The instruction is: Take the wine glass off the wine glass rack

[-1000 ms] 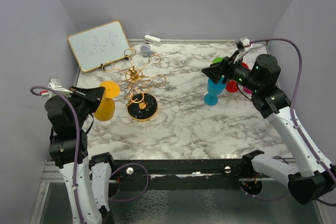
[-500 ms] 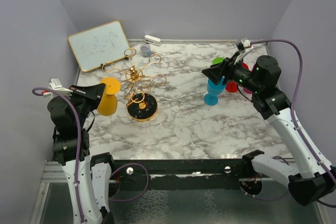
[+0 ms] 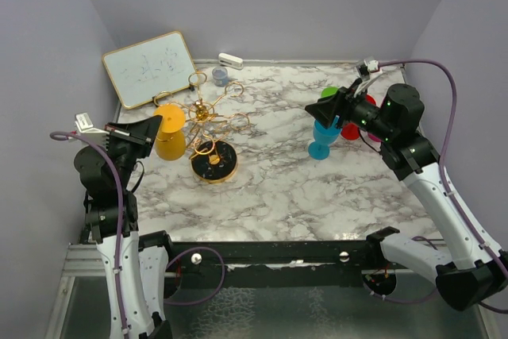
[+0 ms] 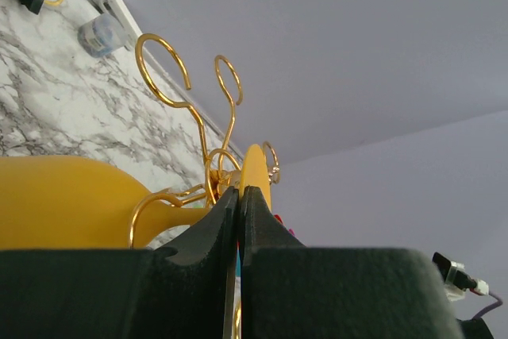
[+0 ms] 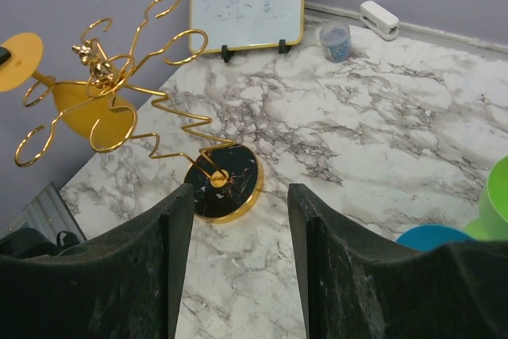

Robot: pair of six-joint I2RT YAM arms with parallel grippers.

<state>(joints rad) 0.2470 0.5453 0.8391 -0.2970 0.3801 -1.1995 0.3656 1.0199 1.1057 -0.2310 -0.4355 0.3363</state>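
The gold wire wine glass rack [image 3: 208, 117] stands on its round black base [image 3: 214, 163] at the left of the marble table. A yellow wine glass [image 3: 169, 144] hangs upside down at its left side, foot disc [image 3: 169, 115] on top. My left gripper [image 3: 151, 129] is shut on the edge of that foot disc [image 4: 254, 166]. In the left wrist view a gold loop [image 4: 151, 208] curves around the stem beside the yellow bowl [image 4: 63, 200]. My right gripper [image 3: 324, 107] is open and empty above a blue glass [image 3: 321, 139]. It faces the rack [image 5: 119, 93].
A whiteboard [image 3: 149, 67] leans at the back left, with a small grey cup [image 3: 220, 76] and a white stapler [image 3: 230, 60] by the back wall. Green [image 3: 329, 92] and red [image 3: 367, 102] glasses stand behind the blue one at the right.
My left gripper has carried the yellow glass away from the near edge and up against the rack's left arms. The right arm has barely moved.
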